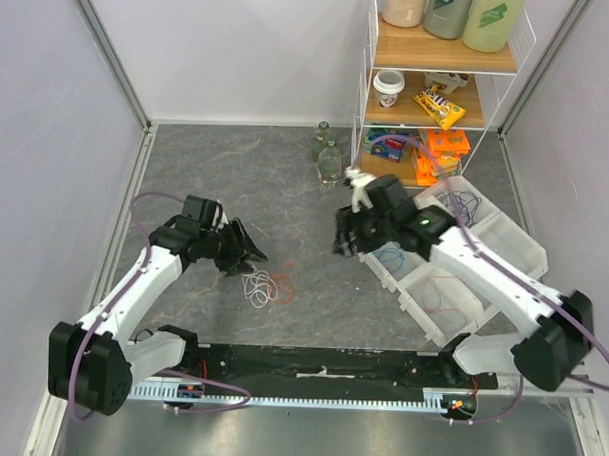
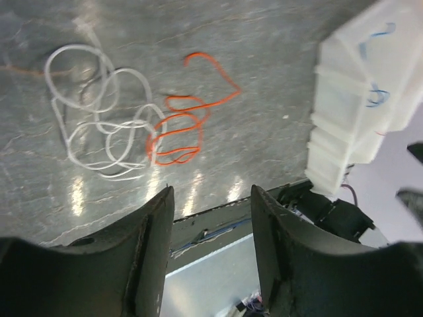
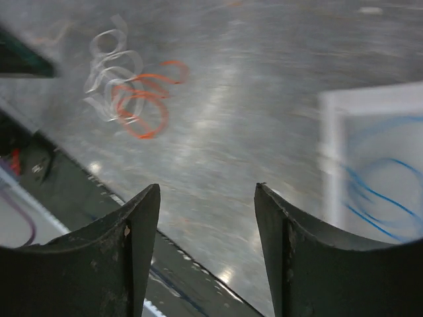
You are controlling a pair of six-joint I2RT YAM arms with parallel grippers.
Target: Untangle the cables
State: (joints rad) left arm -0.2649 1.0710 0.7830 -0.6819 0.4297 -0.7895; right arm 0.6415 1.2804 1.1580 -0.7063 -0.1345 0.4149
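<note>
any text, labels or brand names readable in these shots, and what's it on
None can be read.
The yellow snack bag, the cup and the bottles on the shelf carry print, but it is too small and blurred.
The wrist views show no text.

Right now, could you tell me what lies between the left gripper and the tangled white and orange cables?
Nothing but bare grey tabletop: the left wrist view shows a clear stretch from the left gripper to the thin white and orange cables.

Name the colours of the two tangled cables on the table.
White cable and orange cable; left wrist view shows them best.
</note>
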